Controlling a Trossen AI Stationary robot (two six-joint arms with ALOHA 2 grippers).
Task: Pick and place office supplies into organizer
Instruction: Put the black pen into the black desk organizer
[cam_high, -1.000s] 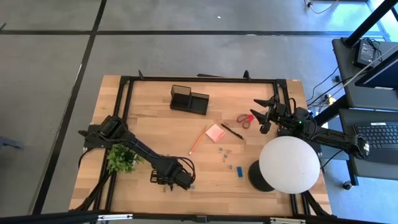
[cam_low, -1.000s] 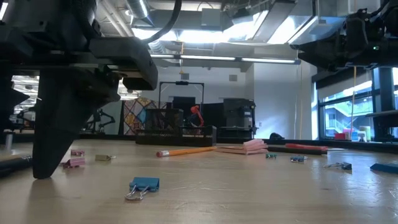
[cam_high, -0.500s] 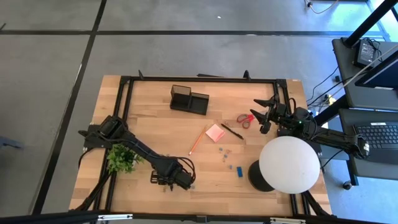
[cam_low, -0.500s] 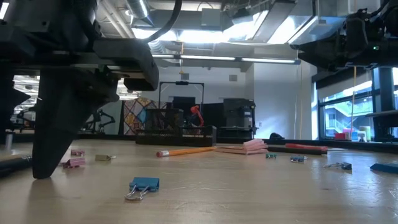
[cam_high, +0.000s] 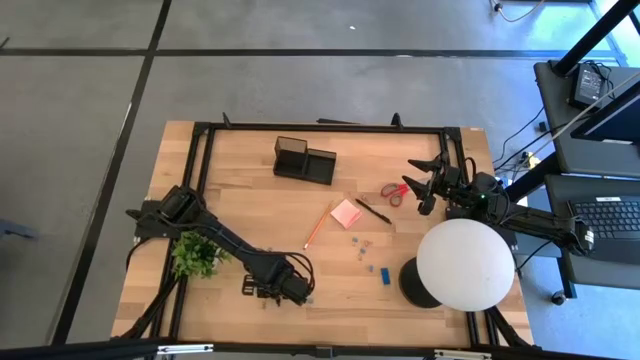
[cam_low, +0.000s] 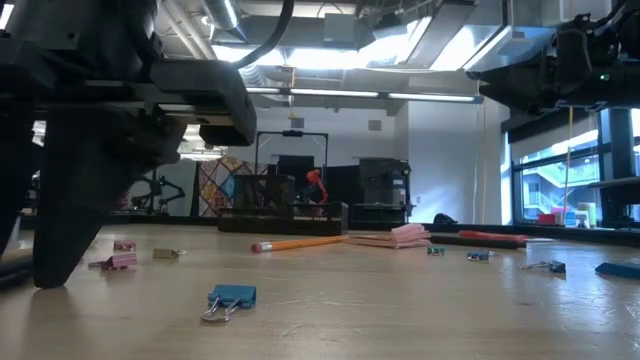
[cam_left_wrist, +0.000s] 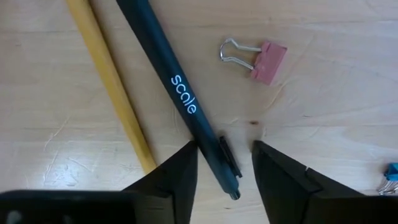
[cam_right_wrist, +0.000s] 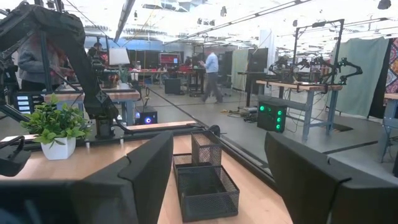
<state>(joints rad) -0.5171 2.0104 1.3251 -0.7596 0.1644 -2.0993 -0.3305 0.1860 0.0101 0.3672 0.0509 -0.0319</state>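
A dark pen (cam_left_wrist: 180, 93) printed "scale" lies flat on the table beside a yellow pencil (cam_left_wrist: 112, 87). My left gripper (cam_left_wrist: 225, 149) points down over the pen's clip end near the table's front edge (cam_high: 268, 290), open, one finger on each side of the pen. The black organizer (cam_high: 305, 160) stands at the far middle. Between them lie a pink sticky pad (cam_high: 346, 213), an orange pencil (cam_high: 318, 230), another black pen (cam_high: 375, 211) and red scissors (cam_high: 393, 192). My right gripper (cam_high: 425, 185) hangs open above the table's right side, holding nothing. My left gripper straddles the pen's clip end (cam_left_wrist: 225, 163) from above, fingers across the pen. One finger (cam_left_wrist: 186, 163) stands right against the pen's side; whether it touches I cannot tell. A gap shows between the clip and the other finger (cam_left_wrist: 267, 163). The pen lies flat on the table.
A pink binder clip (cam_left_wrist: 264, 59) and a blue one (cam_left_wrist: 390, 177) lie close to the pen. A potted plant (cam_high: 195, 253) stands left of my left arm. The white globe lamp (cam_high: 463, 263) stands at the front right, a small blue block (cam_high: 384, 274) beside its base.
My left gripper has stayed over the pen while its fingers have drawn closer together; in the low view the near finger has slid sideways and the second finger has come into the picture's left edge. Nothing else has moved.
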